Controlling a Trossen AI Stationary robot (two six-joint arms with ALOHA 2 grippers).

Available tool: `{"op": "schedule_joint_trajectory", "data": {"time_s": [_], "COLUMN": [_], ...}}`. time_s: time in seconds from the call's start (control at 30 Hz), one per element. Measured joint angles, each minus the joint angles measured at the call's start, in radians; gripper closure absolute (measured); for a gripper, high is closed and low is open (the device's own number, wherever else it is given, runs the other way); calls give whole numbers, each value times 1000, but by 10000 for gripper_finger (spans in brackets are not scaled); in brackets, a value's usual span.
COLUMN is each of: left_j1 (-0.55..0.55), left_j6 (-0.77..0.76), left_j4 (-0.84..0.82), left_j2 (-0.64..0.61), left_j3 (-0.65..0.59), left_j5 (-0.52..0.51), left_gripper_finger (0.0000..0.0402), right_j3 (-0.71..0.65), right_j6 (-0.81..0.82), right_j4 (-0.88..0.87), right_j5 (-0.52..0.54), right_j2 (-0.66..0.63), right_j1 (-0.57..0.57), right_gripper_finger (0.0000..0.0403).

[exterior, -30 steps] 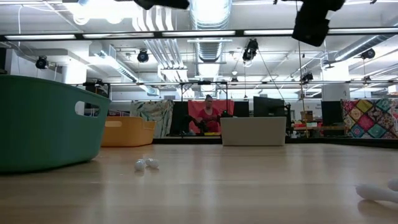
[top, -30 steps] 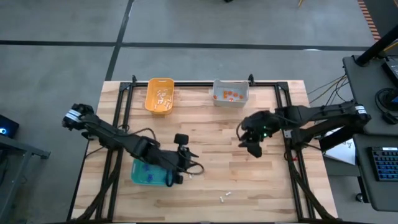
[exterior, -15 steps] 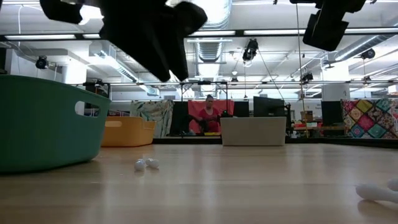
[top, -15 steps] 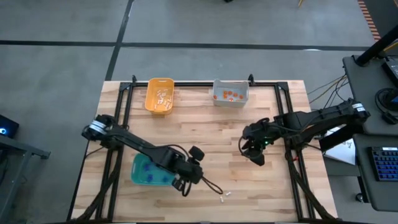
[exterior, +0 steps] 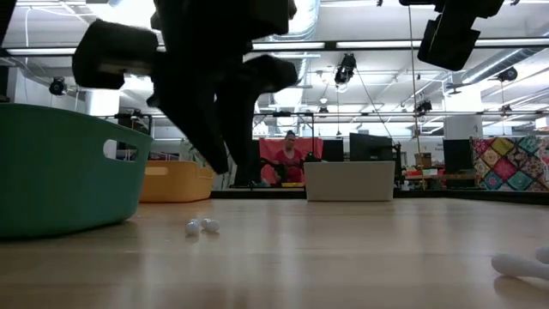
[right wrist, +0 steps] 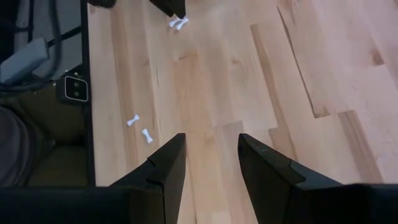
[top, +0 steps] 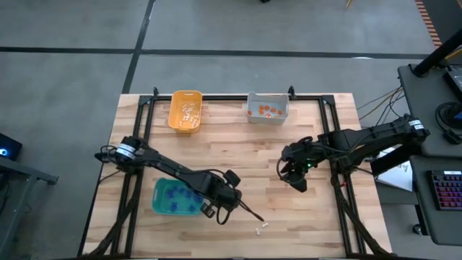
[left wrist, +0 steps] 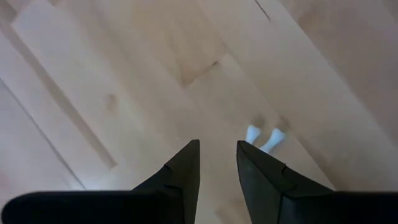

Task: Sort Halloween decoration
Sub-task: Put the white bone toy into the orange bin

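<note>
My left gripper (top: 220,211) hangs open, fingers pointing down, just right of the teal bin (top: 162,206), which holds blue trinkets. A pair of small white trinkets (left wrist: 264,137) lies on the wood just past its fingertips (left wrist: 217,144), with nothing between the fingers. The low view shows the same pair (exterior: 202,226) below the dark gripper. Two more white trinkets (top: 261,227) lie near the table's front edge. My right gripper (top: 297,180) hovers open over bare wood at the right (right wrist: 208,140).
An orange-yellow bin (top: 185,112) with white pieces and a grey bin (top: 267,108) with orange pieces stand along the far edge. A dark frame rail (top: 336,173) runs down the table's right side. Bare wood lies between the two arms.
My left gripper has stayed beside the teal bin and turned. It has sunk low and tipped to point steeply down over the white pair. My right gripper has shifted slightly toward the near edge.
</note>
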Motion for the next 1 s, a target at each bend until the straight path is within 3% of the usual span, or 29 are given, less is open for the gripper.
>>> {"op": "schedule_joint_trajectory", "data": {"time_s": [0.73,1.0], "left_j1": [0,15], "left_j6": [-1,-285], "left_j4": [-13,-99], "left_j2": [29,28], "left_j3": [45,142], "left_j5": [26,17], "left_gripper_finger": [315,315], "right_j3": [0,0], "right_j6": [12,15], "right_j4": [0,-1], "right_j5": [23,22], "right_j2": [0,1], "right_j1": [0,0], "right_gripper_finger": [262,262]}}
